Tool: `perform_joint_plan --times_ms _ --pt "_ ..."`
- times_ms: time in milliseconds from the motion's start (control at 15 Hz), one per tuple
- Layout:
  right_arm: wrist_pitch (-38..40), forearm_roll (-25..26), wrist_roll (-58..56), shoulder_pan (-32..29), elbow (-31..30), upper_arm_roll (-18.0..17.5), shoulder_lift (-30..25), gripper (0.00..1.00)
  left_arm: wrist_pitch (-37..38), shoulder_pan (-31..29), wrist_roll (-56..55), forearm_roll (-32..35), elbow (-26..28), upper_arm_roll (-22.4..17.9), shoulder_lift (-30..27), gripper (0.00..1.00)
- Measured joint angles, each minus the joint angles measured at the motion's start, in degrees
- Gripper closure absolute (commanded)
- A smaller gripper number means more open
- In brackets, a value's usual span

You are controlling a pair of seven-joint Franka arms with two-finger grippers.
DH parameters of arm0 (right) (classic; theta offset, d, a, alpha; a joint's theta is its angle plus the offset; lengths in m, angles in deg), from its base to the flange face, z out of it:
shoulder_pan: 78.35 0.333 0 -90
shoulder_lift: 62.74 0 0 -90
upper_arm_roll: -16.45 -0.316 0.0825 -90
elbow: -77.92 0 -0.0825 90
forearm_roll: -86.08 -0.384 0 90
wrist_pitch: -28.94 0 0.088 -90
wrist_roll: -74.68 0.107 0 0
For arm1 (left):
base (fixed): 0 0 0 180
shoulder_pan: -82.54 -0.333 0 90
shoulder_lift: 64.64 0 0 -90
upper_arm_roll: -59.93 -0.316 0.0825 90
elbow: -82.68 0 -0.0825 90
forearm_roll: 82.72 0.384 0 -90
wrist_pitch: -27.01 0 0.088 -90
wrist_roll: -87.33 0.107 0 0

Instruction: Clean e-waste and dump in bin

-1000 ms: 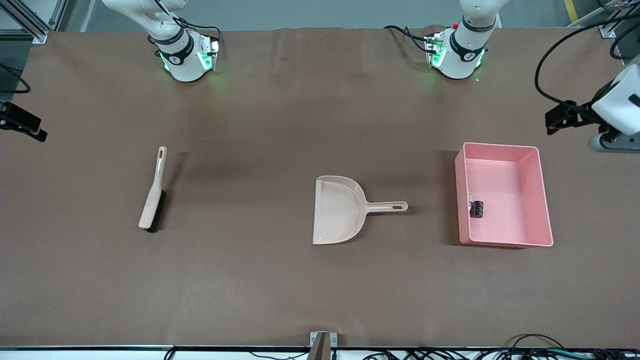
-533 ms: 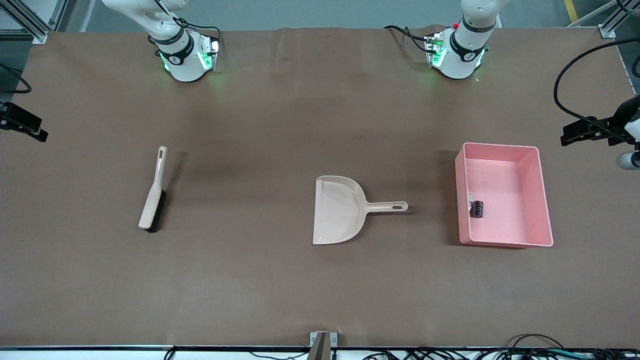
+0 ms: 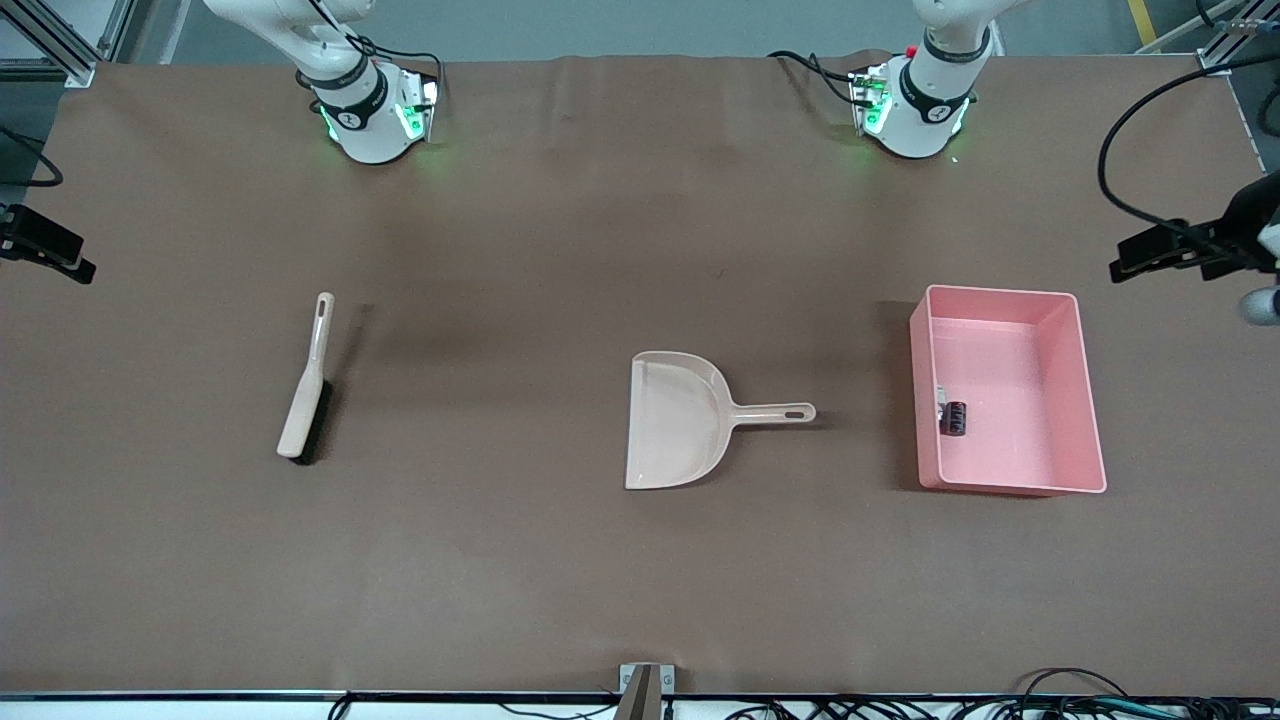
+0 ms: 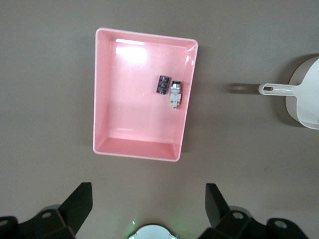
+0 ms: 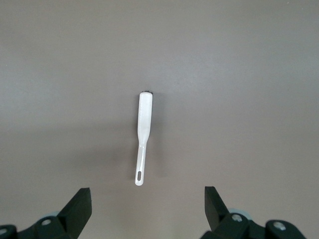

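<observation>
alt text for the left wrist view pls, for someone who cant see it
Seen from above, a pink bin sits on the brown table with two small pieces of e-waste inside against one wall. The left tool is open and empty at the frame's edge, and a beige dustpan shows partly at another edge.

bin [image 3: 1090, 400]: two e-waste parts [image 3: 953, 416] inside | dustpan [image 3: 680, 420]: mid-table | brush [image 3: 305, 385]: toward right arm's end

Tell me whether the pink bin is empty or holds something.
Not empty: the pink rectangular plastic bin holds a dark maroon-black block and a white part with a green end, both beside one wall.
</observation>
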Motion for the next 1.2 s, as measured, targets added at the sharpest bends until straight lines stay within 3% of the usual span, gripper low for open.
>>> perform_joint_plan --times_ms 133,467,867,1200 --pt "0.0 0.0 0.0 0.0 0.0 0.0 0.0 0.0 0.35 5.73 0.81 -0.57 0.06 -6.61 -0.73 0.0" --pt "0.0 0.0 0.0 0.0 0.0 0.0 0.0 0.0 -3.48 19.66 0.96 -0.58 0.86 -17.14 -0.18 0.0" --pt "0.0 0.0 0.0 0.0 0.0 -0.01 0.0 0.0 -4.9 21.03 1.0 -1.93 0.84 -20.9 0.86 0.0" --pt "0.0 0.0 0.0 0.0 0.0 -0.01 0.0 0.0 -4.96 21.04 0.78 -2.02 0.72 -21.13 0.65 0.0"
